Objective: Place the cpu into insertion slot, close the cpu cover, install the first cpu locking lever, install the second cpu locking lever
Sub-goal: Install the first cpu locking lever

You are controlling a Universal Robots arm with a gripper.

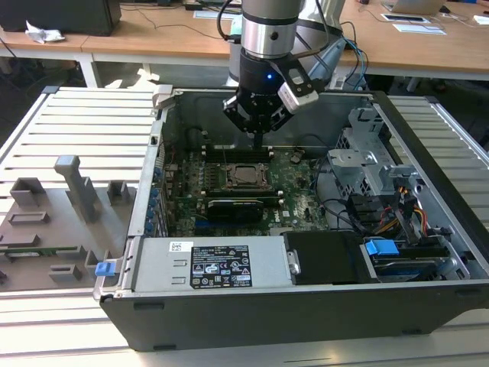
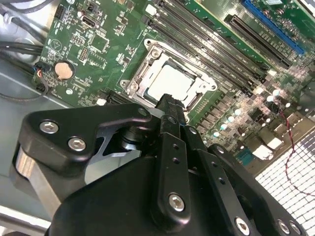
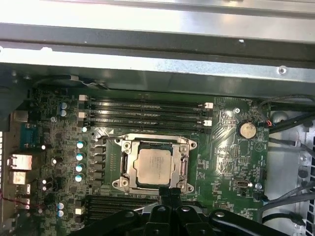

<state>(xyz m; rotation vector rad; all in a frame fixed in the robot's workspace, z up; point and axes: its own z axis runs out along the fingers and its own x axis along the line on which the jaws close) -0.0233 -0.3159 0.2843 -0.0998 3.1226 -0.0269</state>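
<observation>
Exterior view: cpu (image 1: 246, 174) near gripper (image 1: 259, 144)

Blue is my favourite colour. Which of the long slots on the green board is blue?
The blue slot in the second wrist view, farthest from the cpu; the long slots between are black.

The cpu (image 3: 155, 166) lies flat in the insertion slot (image 3: 183, 168) on the green motherboard (image 3: 221, 162), the cpu cover (image 3: 127, 164) down around it (its silvery frame looks level). The gripper (image 3: 170, 192), fingertips pressed together, sits at the socket edge between the long memory slots (image 3: 147, 112)
</observation>
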